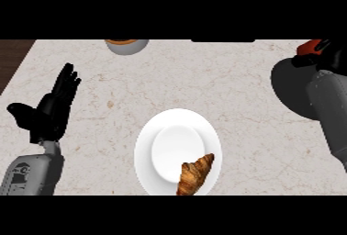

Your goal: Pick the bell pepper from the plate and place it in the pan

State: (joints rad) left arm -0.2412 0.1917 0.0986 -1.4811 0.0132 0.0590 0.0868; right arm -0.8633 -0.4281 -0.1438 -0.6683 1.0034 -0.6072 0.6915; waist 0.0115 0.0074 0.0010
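Counter (203, 78): pale marbled stone filling nearly the whole head view, with a strip of dark wood at its upper left corner. Pan (293, 89): dark grey, round, at the right edge, largely covered by the robot's grey right forearm, which crosses it from below. White plate (152, 156): oval in appearance, low centre, with a raised inner ring; a croissant (195, 173) lies on its lower right rim, golden brown, pointing up and to the right. Left hand (51, 110): black, at the left side, well apart from the plate; fingers straight and upright, close together, thumb spread out to the left; it holds and touches nothing. Right hand (324, 51): black, at the upper right corner, over the far part of the pan, fingers curled round the bell pepper (310, 46), of which only a small red-orange patch shows. Grey bowl (127, 47): at the top edge, left of centre, orange contents, partly cut off.
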